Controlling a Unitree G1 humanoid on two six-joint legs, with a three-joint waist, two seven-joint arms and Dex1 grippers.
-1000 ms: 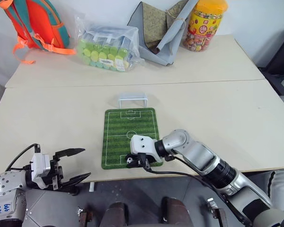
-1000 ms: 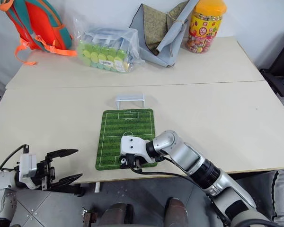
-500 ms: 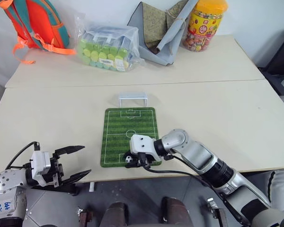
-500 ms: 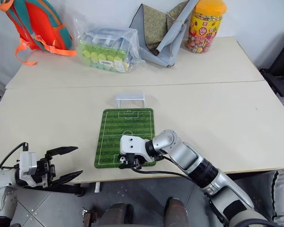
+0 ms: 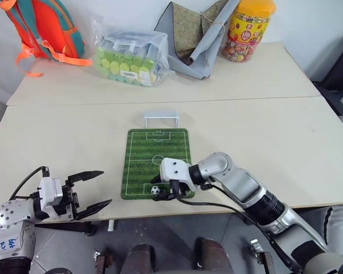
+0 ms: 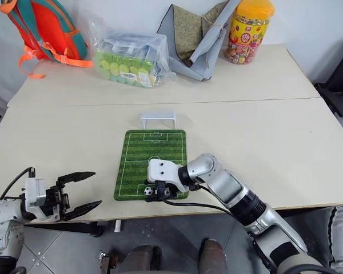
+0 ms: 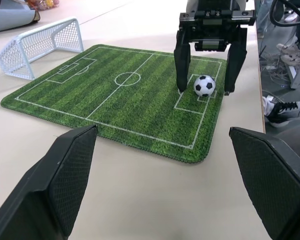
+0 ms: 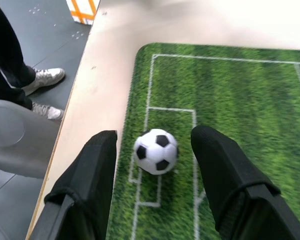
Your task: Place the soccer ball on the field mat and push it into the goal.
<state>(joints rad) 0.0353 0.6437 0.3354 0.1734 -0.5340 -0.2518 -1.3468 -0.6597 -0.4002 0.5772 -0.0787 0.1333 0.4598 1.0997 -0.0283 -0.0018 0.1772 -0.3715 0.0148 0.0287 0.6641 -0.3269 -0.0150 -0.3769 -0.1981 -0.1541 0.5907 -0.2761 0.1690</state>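
Straddling the soccer ball (image 7: pixel 204 85), right fingers (image 7: pixel 181 67) stand parted.

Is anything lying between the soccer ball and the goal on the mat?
No. From the soccer ball to the goal, the left wrist view shows bare field mat.

The mat (image 5: pixel 157 160) lies bare from the ball (image 5: pixel 155 190) up to the goal (image 5: pixel 161 119). The right tool (image 5: pixel 166 191) straddles the ball, its fingers apart on either side.
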